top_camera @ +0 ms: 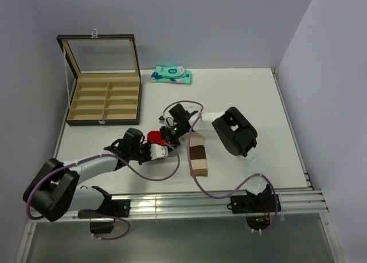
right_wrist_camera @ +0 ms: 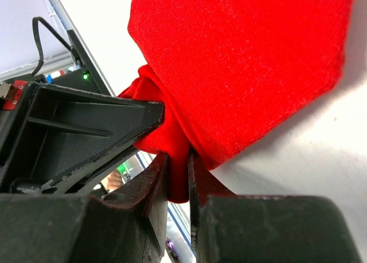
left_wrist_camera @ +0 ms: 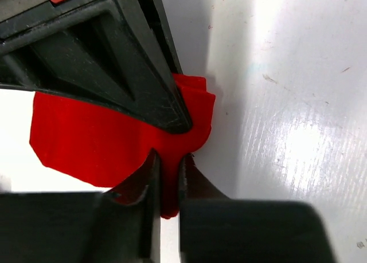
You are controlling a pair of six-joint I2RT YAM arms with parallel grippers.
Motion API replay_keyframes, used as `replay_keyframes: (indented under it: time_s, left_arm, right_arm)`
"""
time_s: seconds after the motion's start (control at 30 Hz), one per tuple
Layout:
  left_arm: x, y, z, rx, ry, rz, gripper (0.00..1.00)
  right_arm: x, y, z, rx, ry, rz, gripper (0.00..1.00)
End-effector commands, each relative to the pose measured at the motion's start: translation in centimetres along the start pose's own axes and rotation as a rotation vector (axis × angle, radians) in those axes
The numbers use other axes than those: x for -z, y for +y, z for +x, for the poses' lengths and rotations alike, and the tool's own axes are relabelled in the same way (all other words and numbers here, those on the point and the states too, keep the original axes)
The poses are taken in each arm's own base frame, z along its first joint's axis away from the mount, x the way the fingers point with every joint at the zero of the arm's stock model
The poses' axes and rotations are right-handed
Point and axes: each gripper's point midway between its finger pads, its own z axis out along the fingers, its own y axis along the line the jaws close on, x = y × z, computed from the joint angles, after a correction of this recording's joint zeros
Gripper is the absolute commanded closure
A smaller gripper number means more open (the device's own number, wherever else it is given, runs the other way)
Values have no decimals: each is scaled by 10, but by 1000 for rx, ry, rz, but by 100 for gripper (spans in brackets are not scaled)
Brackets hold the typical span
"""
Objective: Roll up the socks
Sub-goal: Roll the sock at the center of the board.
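The red sock (top_camera: 155,137) sits bunched between my two grippers near the table's middle. My left gripper (top_camera: 157,150) is shut on a fold of the red sock (left_wrist_camera: 97,142), with red cloth pinched between its jaws. My right gripper (top_camera: 170,132) is shut on the red sock (right_wrist_camera: 241,68) right beside my left gripper. Each wrist view shows the other gripper's black finger pressed against the cloth. The beige sock (top_camera: 198,154) with brown bands lies flat just right of the grippers.
An open wooden compartment box (top_camera: 105,97) with a glass lid stands at the back left. A teal-and-white flat packet (top_camera: 171,75) lies at the back centre. Purple cables loop over the table near the beige sock.
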Motion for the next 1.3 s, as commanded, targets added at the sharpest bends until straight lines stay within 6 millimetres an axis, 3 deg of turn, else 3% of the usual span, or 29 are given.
replay_keyframes:
  time_s: [0.0,0.07,0.23,0.27,0.3,0.33,0.37,0.4,0.43,0.5,0.67,0.8,0.83,1.07,1.27]
  left_arm:
    - [0,-21,18,65,66,99,94]
    - [2,-27,18,79,79,139,99]
    - [8,-44,17,146,110,296,100]
    - [9,-43,18,157,111,314,100]
    - [9,-45,20,175,124,338,99]
    - [10,-42,14,185,107,359,100]
    - [13,-49,19,213,130,403,100]
    - [15,-51,20,228,135,427,100]
    - [15,-47,13,238,111,447,100]
    - [20,-54,17,280,127,511,100]
    - [28,-52,17,351,102,616,100]
    - [40,-61,21,444,124,738,100]
    - [39,-53,21,436,114,741,99]
    - [44,-61,33,583,169,939,100]
    - [44,-62,38,635,215,1011,100]
  right_arm:
    - [-5,-45,12,-50,-25,194,88]
    - [0,-40,11,-37,-55,197,78]
    - [18,-34,2,0,-194,250,55]
    - [23,-35,-3,4,-235,273,54]
    - [32,-22,-11,37,-290,259,52]
    - [35,-27,-8,32,-310,278,51]
    - [41,-28,-15,29,-364,308,49]
    - [50,-19,-18,48,-404,305,49]
    - [53,-25,-12,35,-420,325,49]
    - [69,-20,-21,43,-517,347,48]
    - [92,-29,-13,58,-651,392,48]
    - [110,-15,-11,154,-757,370,49]
    - [121,-12,-11,176,-803,396,49]
    - [110,37,6,492,-832,480,47]
    - [75,67,20,706,-776,493,45]
